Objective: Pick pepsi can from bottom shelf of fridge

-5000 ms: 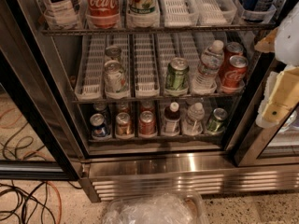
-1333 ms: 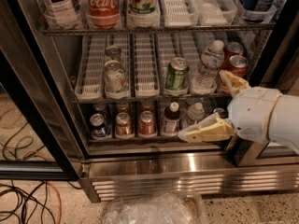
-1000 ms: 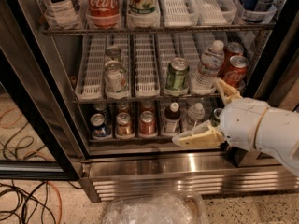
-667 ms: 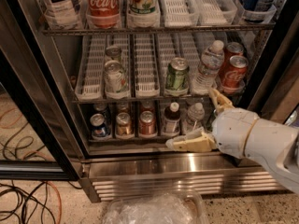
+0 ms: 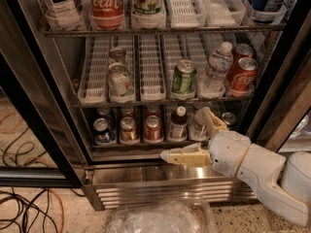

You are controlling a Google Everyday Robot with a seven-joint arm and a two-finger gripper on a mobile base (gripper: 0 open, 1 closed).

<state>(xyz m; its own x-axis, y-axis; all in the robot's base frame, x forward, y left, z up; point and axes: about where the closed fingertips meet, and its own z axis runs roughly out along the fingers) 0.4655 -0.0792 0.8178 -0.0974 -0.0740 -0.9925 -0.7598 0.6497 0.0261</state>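
The pepsi can (image 5: 102,130) is a small blue can with a silver top, standing at the far left of the bottom shelf (image 5: 136,144) of the fridge (image 5: 160,191). My gripper (image 5: 193,138) is open and empty, in front of the right part of that shelf. One cream finger (image 5: 183,157) points left along the shelf's front edge; the other (image 5: 212,121) points up in front of a water bottle. The gripper is well to the right of the pepsi can and apart from it.
Right of the pepsi can stand an orange-brown can (image 5: 129,129), a red can (image 5: 153,127), a dark bottle (image 5: 178,124), a clear bottle (image 5: 197,128) and a green can (image 5: 228,119). The open black door frame (image 5: 34,130) is on the left. Cables (image 5: 24,208) and a plastic bag (image 5: 160,217) lie on the floor.
My arm has come in from the right edge, moving left and down, so the open gripper now sits in front of the bottom shelf. The cans and bottles have not moved.
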